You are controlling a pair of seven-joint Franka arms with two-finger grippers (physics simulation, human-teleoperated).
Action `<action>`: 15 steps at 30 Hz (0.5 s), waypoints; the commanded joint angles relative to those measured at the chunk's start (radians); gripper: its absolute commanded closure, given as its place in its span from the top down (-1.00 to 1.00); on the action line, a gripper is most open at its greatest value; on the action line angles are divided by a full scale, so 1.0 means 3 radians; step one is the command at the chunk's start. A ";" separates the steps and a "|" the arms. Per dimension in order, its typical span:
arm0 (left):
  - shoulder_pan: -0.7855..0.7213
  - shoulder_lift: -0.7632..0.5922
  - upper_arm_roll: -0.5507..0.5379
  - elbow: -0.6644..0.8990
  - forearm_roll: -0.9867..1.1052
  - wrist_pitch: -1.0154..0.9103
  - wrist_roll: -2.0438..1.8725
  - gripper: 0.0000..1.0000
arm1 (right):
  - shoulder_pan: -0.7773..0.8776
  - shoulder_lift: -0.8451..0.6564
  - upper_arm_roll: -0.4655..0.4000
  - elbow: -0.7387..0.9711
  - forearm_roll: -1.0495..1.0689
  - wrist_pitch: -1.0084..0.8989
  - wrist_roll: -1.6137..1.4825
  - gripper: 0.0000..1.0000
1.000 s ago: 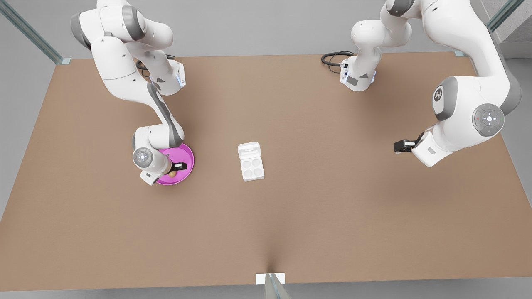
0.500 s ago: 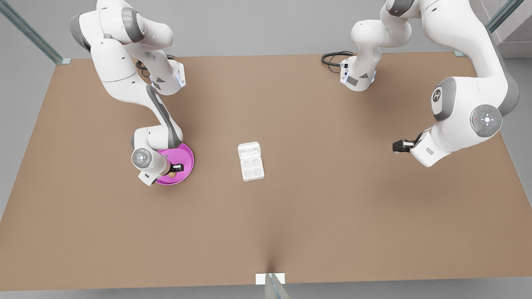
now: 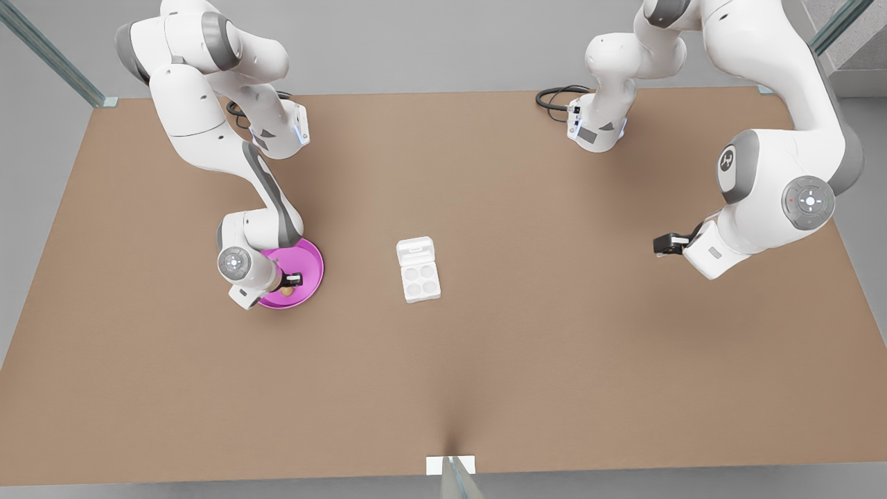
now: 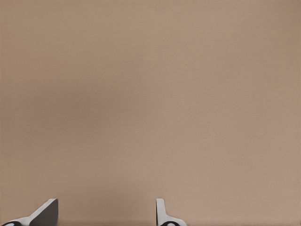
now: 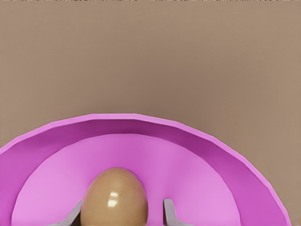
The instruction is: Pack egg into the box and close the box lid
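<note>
Two Franka arms stand over a brown table [image 3: 485,360]. At the front view's left, about nine o'clock from the table's centre, the right gripper [image 3: 291,281] is down over the pink plate [image 3: 312,267]. In the right wrist view the egg [image 5: 115,197] lies on the plate's floor between the two fingers [image 5: 170,214]; one finger is at the shell's edge, the other stands a little off it, so the jaws are spread slightly wider than the egg. The box [image 3: 420,280] sits near the table's centre, at three o'clock from the plate and well apart from it, all four wells bare. The box lid [image 3: 415,249] lies folded back at twelve o'clock from the wells. The left gripper [image 3: 664,243] waits above bare table at three o'clock, its fingertips [image 4: 47,212] set wide apart.
</note>
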 commanded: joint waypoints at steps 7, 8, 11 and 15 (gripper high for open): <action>0.0000 -0.0005 0.0000 0.0002 0.0000 0.0001 -0.0002 1.00 | -0.0004 -0.0005 0.0000 -0.0002 0.0001 0.0025 -0.0004 0.19; 0.0000 -0.0005 0.0000 0.0002 0.0000 -0.0004 -0.0002 1.00 | -0.0004 -0.0010 0.0000 -0.0002 0.0001 0.0025 -0.0004 0.15; 0.0000 -0.0005 0.0000 -0.0004 0.0000 0.0001 -0.0002 1.00 | -0.0009 -0.0005 -0.0005 -0.0002 0.0001 0.0025 -0.0004 0.14; 0.0000 -0.0005 0.0000 -0.0004 0.0000 -0.0004 -0.0002 1.00 | -0.0009 0.0011 -0.0005 -0.0002 0.0001 0.0025 -0.0004 0.11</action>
